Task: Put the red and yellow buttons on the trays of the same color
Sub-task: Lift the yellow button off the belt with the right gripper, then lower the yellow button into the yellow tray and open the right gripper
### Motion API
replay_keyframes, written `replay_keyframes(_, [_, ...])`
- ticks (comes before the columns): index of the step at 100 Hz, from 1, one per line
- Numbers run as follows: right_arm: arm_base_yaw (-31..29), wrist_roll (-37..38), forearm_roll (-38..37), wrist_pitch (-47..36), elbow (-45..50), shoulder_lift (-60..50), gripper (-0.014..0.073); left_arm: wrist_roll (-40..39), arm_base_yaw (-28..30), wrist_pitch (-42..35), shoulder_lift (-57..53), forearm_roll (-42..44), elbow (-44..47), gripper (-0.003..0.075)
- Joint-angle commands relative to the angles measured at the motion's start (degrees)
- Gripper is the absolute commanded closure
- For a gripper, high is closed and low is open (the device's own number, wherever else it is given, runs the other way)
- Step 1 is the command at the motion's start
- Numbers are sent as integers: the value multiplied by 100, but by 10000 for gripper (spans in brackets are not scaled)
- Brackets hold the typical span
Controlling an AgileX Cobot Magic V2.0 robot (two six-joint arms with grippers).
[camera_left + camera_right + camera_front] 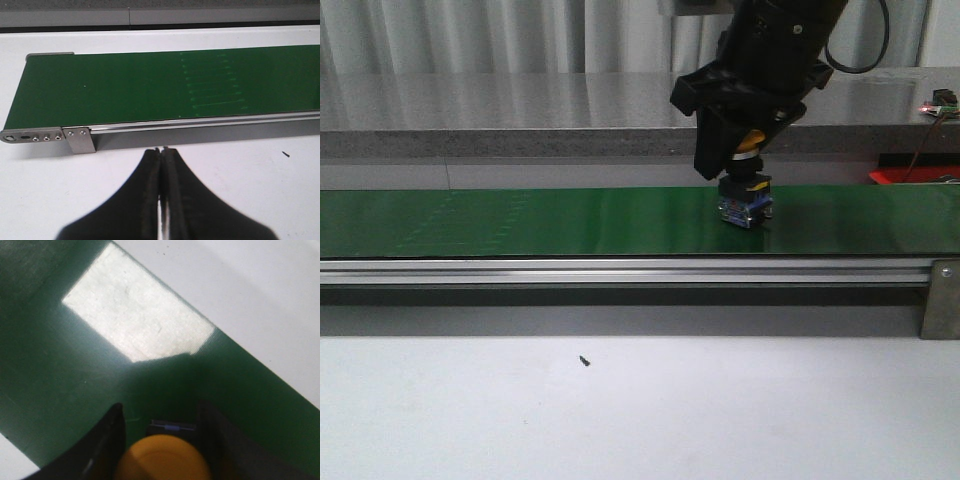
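The right end effector (745, 165) grips the yellow button (749, 143) by its cap, fingers on either side, with the button's base just above or touching the green belt (520, 222). The left end effector (161, 155) is pressed closed and empty over the white bench (45, 185), near the belt's end.

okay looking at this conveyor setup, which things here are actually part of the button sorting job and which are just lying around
Part of the job:
yellow button, between the right gripper fingers on the green belt
red tray, barely visible

Lying about:
small dark speck on the white table
left gripper, idle
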Motion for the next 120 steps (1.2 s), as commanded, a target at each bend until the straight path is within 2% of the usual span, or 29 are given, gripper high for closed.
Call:
replay_keyframes(1, [-13,287,-73,-217,-181,-375,493,-50,-44,-424,21,-94,-150,740])
replay_keyframes(21, [-232,1428,-755,6,-157,-779,493,-50,-44,-424,21,-94,-150,740])
replay_keyframes(57, [-1120,2316,-1529,752,-62,-1469,493,-50,-44,-424,21,-94,-150,740])
replay_keyframes(72, [-1529,2587,-1608,632,680,-2051,493,-50,-44,-424,21,-94,-150,740])
replay_keyframes(98, [-2470,2642,-1619,301,2132,-3055,493,-50,-44,-424,21,-94,-150,740])
replay_keyframes(120, [-3081,2642,-1717,56,2793,-3329,493,-50,-44,-424,21,-94,-150,740])
